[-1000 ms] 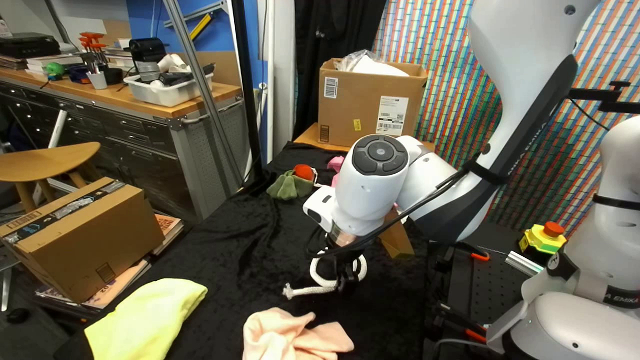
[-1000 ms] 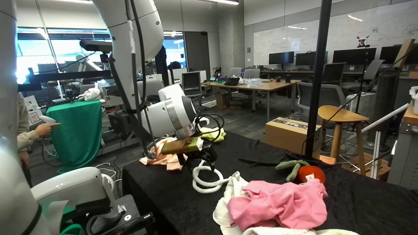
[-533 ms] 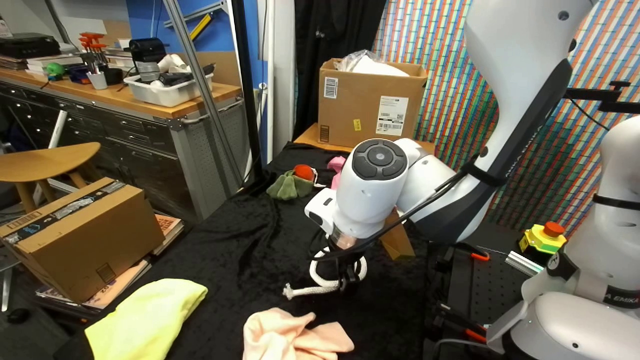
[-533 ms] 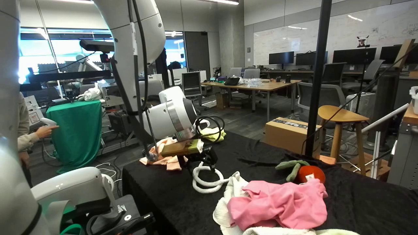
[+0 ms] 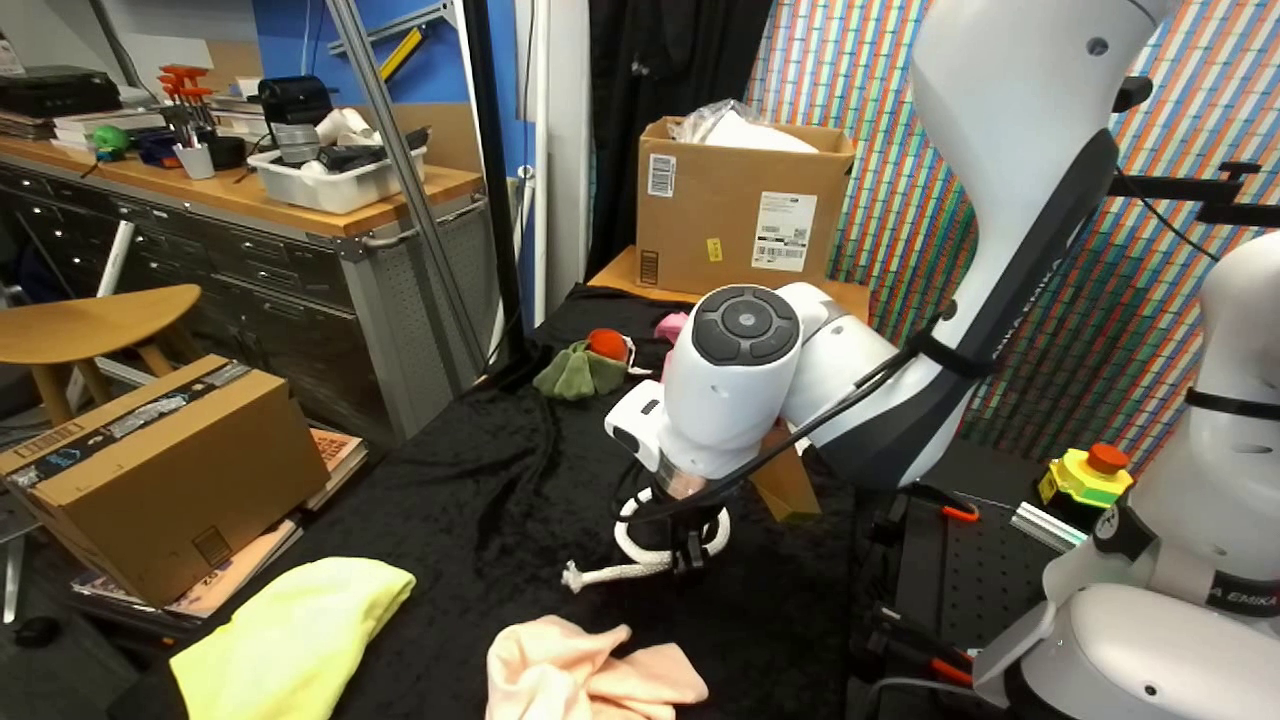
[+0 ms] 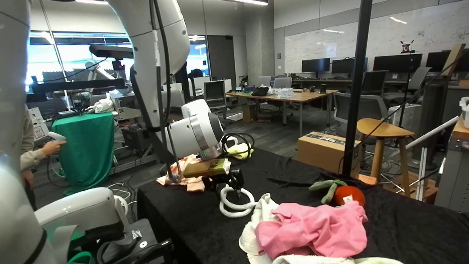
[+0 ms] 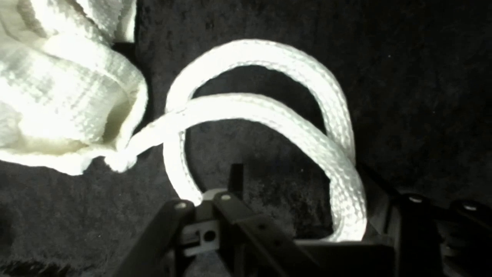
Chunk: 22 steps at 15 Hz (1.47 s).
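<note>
We see gripper [image 7: 300,184], jaws apart, nothing clamped. White braided rope [image 7: 246,105] lies looped below it on black velvet cloth [image 5: 500,540]. Since moments ago, rope shifted slightly along with gripper: likely finger contact, not yet firm hold.

In an exterior view, the end effector [image 5: 690,560] points down at a looped white rope [image 5: 638,570] on the black-draped tabletop [image 5: 470,545], a peach cloth [image 5: 590,672] and a yellow cloth [image 5: 300,640] nearer the camera, an open cardboard box [image 5: 715,215] beyond.
</note>
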Each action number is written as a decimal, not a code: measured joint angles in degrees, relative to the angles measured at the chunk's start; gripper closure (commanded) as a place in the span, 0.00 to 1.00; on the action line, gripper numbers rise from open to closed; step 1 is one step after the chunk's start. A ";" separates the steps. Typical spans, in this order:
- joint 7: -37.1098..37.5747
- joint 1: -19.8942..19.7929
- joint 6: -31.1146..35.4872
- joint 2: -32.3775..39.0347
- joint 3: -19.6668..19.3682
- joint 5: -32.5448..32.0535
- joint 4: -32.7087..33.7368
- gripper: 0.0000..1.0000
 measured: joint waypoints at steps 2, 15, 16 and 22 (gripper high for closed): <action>0.00 -0.14 0.02 0.00 0.00 0.03 0.32 0.75; -2.56 -2.85 -0.32 -0.30 0.16 5.40 0.71 0.95; -2.71 -3.12 -0.36 -0.30 0.15 5.74 0.71 0.95; -2.50 -4.69 -0.76 -2.13 -0.51 5.86 0.54 0.96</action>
